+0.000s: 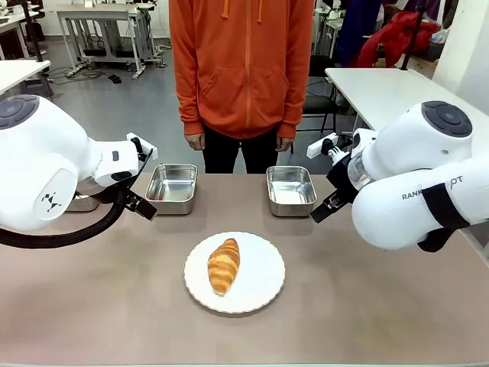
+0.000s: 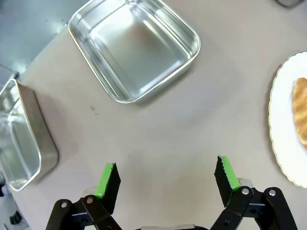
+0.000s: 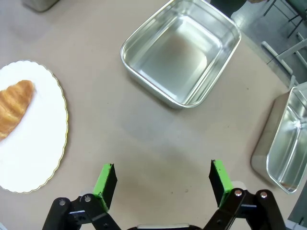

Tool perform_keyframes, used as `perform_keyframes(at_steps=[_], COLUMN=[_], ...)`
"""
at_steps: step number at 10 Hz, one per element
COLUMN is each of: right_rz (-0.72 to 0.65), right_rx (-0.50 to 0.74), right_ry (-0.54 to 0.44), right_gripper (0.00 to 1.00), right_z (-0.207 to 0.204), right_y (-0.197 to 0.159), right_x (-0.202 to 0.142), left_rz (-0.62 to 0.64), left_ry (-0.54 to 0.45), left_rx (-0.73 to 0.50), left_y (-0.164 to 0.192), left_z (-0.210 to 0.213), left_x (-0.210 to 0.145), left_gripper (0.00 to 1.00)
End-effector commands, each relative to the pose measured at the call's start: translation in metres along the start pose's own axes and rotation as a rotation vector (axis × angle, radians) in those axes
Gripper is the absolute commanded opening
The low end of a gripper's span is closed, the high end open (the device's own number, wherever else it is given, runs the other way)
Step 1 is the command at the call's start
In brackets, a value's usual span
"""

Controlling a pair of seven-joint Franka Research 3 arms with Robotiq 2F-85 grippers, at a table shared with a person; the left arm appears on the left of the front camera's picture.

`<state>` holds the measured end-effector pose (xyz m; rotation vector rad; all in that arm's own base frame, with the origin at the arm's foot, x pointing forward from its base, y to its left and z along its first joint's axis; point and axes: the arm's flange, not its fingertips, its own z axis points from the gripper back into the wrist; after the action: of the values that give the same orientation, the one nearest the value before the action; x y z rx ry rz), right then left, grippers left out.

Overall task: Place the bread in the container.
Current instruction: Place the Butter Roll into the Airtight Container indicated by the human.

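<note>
Bread on plate, both grippers empty, fingers apart

Bread (image 1: 224, 264) lies on the white plate (image 1: 260, 284), centre of the table (image 1: 114, 313) on the robot's side, long axis running roughly near-to-far with a slight tilt. Not in any pan, nothing touching it.

Two steel pans sit beyond the plate toward the person: left-centre container (image 1: 172, 187) and right-centre container (image 1: 291, 189), both with nothing in them, well apart from each other, each clear of the plate. Can't tell which one is the target.

Left gripper (image 2: 165, 172): green pads spread wide, nothing between them, hanging over bare table. Its wrist view has the left-centre container ahead of the fingers, an outer pan (image 2: 19, 139) at the picture's left edge, and the plate rim with a sliver of bread at the right edge.

Right gripper (image 3: 163, 175): pads also spread wide, nothing held, over bare table. Its wrist view has the right-centre container ahead, a second outer pan (image 3: 285, 139) at the right edge, plate and bread tip at the left.

Person in orange hoodie (image 1: 241, 69) stands at the far edge, hands down at sides, off the table.
</note>
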<state>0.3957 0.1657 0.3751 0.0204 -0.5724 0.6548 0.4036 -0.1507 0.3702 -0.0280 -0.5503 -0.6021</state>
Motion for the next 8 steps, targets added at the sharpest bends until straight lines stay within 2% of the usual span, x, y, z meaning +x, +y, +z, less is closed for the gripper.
perform_keyframes(at_steps=[1, 3, 5, 8], right_rz=[0.003, -0.038, -0.061, -0.01], right_rx=[0.039, 0.055, 0.126, 0.263], right_ry=[-0.025, -0.07, -0.099, -0.145], right_gripper=[1.0, 1.0, 1.0, 1.0], right_z=[0.031, 0.071, 0.113, 0.148], right_y=[-0.023, -0.058, -0.11, -0.188], right_x=[0.016, 0.027, 0.019, -0.023], left_rz=[0.026, 0.047, 0.009, -0.181], left_ry=[-0.006, -0.007, 0.024, 0.032], left_rx=[-0.015, -0.075, -0.205, -0.413], left_y=[0.019, 0.061, 0.119, 0.203], left_z=[0.014, 0.05, 0.087, 0.116], left_x=[0.01, 0.033, 0.046, 0.022], left_gripper=[1.0, 1.0, 1.0, 1.0])
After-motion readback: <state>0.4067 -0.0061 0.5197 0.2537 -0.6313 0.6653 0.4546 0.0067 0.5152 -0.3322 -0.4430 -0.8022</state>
